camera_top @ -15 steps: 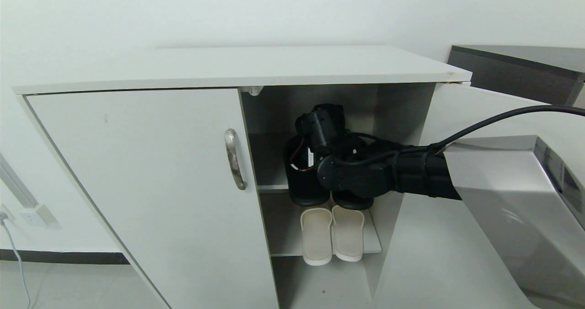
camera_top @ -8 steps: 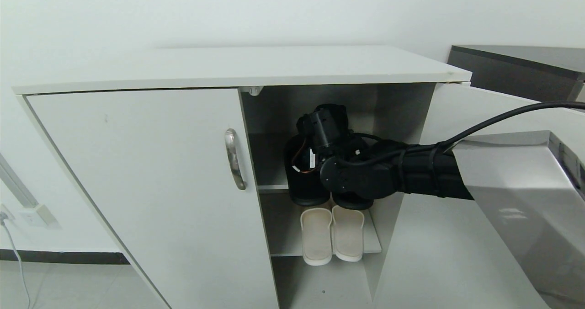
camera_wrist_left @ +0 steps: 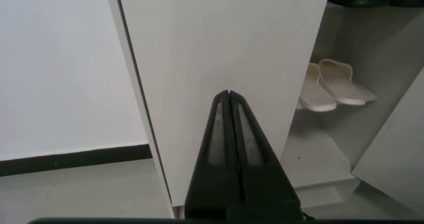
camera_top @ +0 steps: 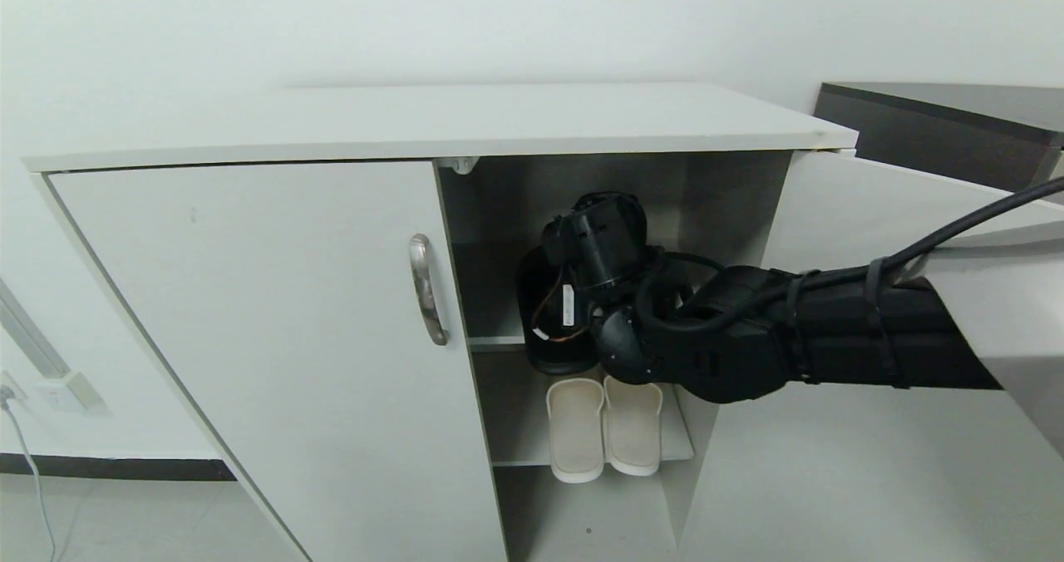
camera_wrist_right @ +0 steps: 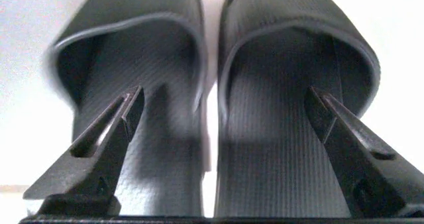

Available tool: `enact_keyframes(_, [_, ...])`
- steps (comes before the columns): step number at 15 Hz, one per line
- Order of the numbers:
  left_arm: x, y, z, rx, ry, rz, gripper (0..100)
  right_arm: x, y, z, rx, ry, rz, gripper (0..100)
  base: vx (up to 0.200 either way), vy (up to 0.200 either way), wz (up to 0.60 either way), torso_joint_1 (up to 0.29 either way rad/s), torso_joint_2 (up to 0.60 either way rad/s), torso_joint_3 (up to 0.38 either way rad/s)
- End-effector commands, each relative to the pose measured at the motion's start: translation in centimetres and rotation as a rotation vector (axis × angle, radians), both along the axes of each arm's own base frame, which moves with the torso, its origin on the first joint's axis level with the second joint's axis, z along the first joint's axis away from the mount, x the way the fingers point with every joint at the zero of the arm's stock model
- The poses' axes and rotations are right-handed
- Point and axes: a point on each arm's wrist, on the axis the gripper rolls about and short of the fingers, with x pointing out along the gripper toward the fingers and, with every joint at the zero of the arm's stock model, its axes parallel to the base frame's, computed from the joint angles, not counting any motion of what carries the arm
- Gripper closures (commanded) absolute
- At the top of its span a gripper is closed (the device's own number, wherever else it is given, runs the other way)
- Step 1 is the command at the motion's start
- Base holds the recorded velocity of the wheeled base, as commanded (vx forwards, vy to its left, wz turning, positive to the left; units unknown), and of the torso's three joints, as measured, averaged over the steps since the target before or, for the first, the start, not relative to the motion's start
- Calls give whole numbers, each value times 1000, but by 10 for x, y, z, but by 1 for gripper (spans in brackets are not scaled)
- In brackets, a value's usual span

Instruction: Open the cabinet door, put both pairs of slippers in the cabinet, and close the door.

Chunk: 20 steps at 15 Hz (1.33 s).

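Cabinet (camera_top: 499,121) with the left door (camera_top: 249,337) shut and the right door (camera_top: 831,204) swung wide. The right arm (camera_top: 790,346) reaches through the opening to the upper shelf (camera_top: 495,342), where the black slippers (camera_top: 549,329) stand side by side. The white slippers (camera_top: 603,425) lie on the lower shelf (camera_top: 515,437), directly below, with their ends overhanging its front edge. In the right wrist view the right tool (camera_wrist_right: 224,91) is spread open and grips nothing. Its fingers (camera_wrist_right: 106,151) lie one over each black slipper, and whether they touch cannot be told. The slippers lie straight ahead of this tool, their long axes running front to back, in line with its reach. Judged from this, a straight pull-back along that axis would clear them. The right arm is also the nearer one to the open door, which remains to be closed. The left tool (camera_wrist_left: 228,95) is closed on nothing, outside, facing the shut left door. Compared with a second ago, the right forearm has dropped lower and swung nearer the camera, now hiding the right-hand black slipper. Both pairs lie as before.
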Motion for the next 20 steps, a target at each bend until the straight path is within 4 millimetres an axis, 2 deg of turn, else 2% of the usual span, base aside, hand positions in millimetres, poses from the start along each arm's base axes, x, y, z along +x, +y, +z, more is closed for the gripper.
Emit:
enact_keyframes(1, [0, 0, 0, 0, 0, 0, 100, -29, -12, 10, 26, -19, 39, 0, 0, 0, 0, 0, 0, 0])
enact_keyframes(3, [0, 0, 0, 0, 0, 0, 100, -48, -20, 4, 32, -15, 98, 0, 0, 0, 0, 0, 0, 0])
enact_keyframes(7, [0, 0, 0, 0, 0, -2, 100, -68, -38, -8, 60, -7, 182, 0, 0, 0, 0, 0, 0, 0])
enact_keyframes(8, [0, 0, 0, -2, 1, -2, 100, -73, -43, -14, 74, -6, 220, 100, 0, 0, 0, 0, 0, 0])
enact_keyframes(13, [0, 0, 0, -2, 1, -2, 100, -82, -51, -43, 58, -32, 338, 100, 0, 0, 0, 0, 0, 0])
enact_keyframes(20, [0, 0, 0, -11, 1, -2, 100, -90, -43, -50, 35, -38, 384, 100, 0, 0, 0, 0, 0, 0])
